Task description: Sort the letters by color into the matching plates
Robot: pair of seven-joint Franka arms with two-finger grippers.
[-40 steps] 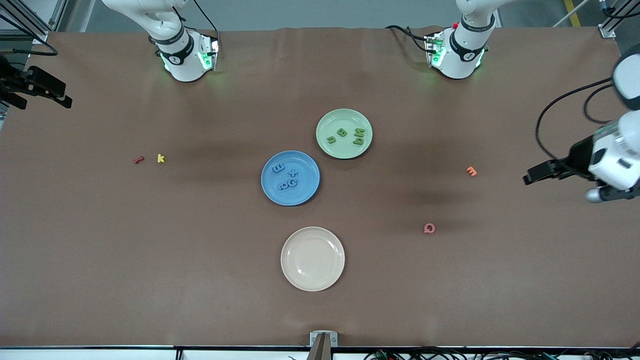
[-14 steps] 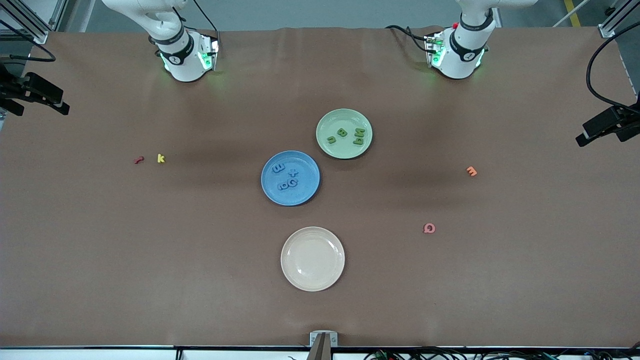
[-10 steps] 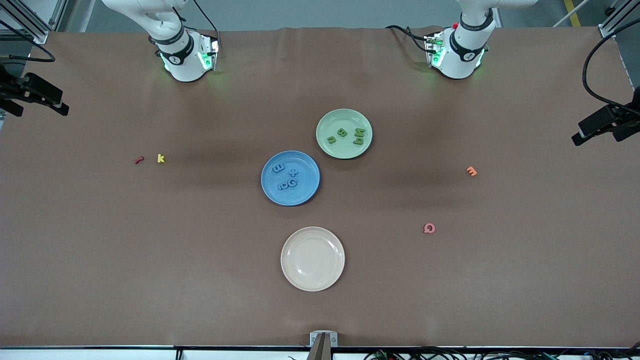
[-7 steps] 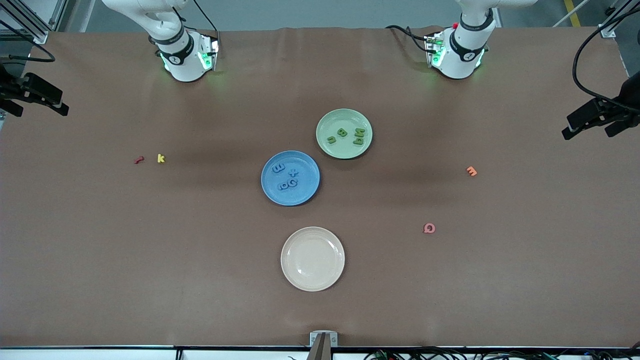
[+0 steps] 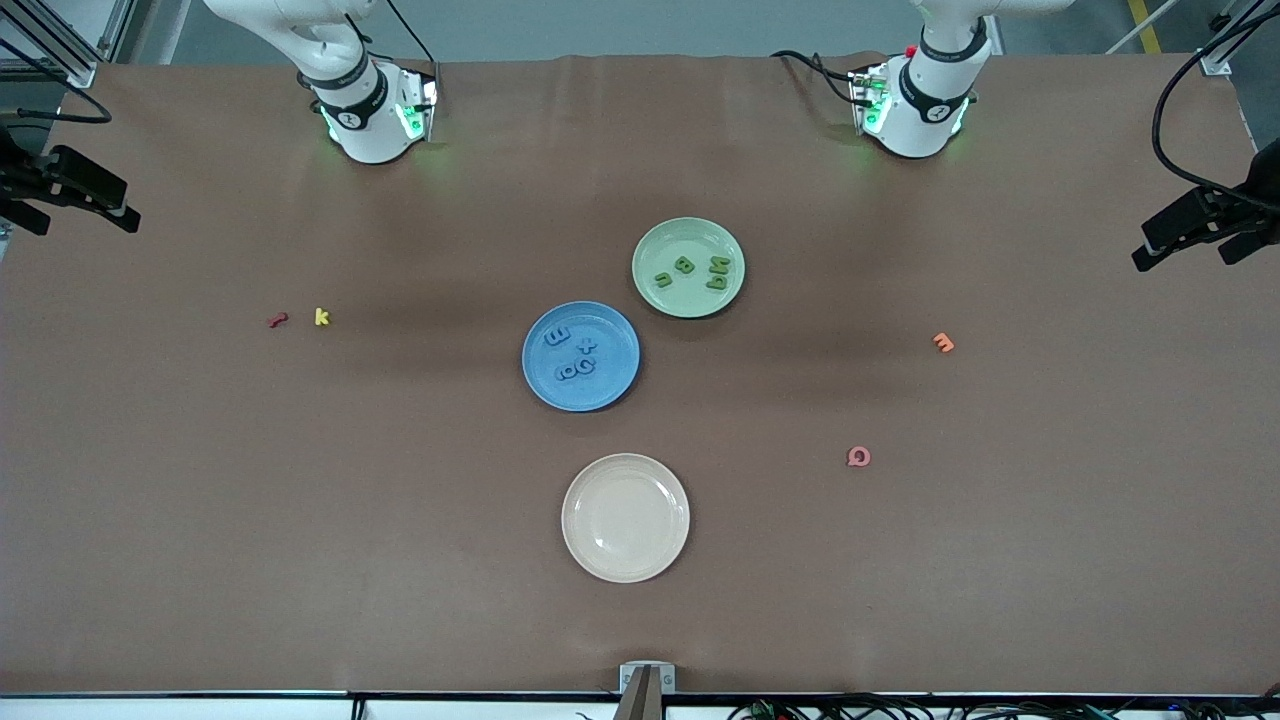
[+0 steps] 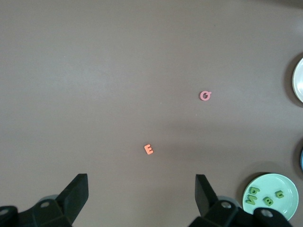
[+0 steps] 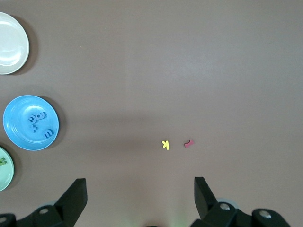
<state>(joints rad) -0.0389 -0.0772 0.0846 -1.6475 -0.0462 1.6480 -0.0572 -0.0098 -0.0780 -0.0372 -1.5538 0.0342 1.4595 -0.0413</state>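
Observation:
The blue plate (image 5: 600, 386) lies mid-table with several blue letters (image 5: 576, 366) in it. The pale green plate (image 5: 690, 236) lies beside it, farther from the front camera, with several green letters (image 5: 684, 265) in it. My left gripper (image 5: 1182, 260) hangs open and empty over the left arm's end of the table. My right gripper (image 5: 85, 225) hangs open and empty over the right arm's end. The left wrist view shows the left gripper (image 6: 141, 189) and the green plate (image 6: 279, 182). The right wrist view shows the right gripper (image 7: 140, 191) and the blue plate (image 7: 21, 137).
A cream plate (image 5: 625, 517) lies nearest the front camera and holds nothing. An orange letter (image 5: 942, 342) and a pink letter (image 5: 858, 456) lie toward the left arm's end. A red letter (image 5: 277, 320) and a yellow letter (image 5: 321, 316) lie toward the right arm's end.
My left gripper has drawn back along the left arm's end of the table toward the bases' side. The right gripper, plates and letters have not moved.

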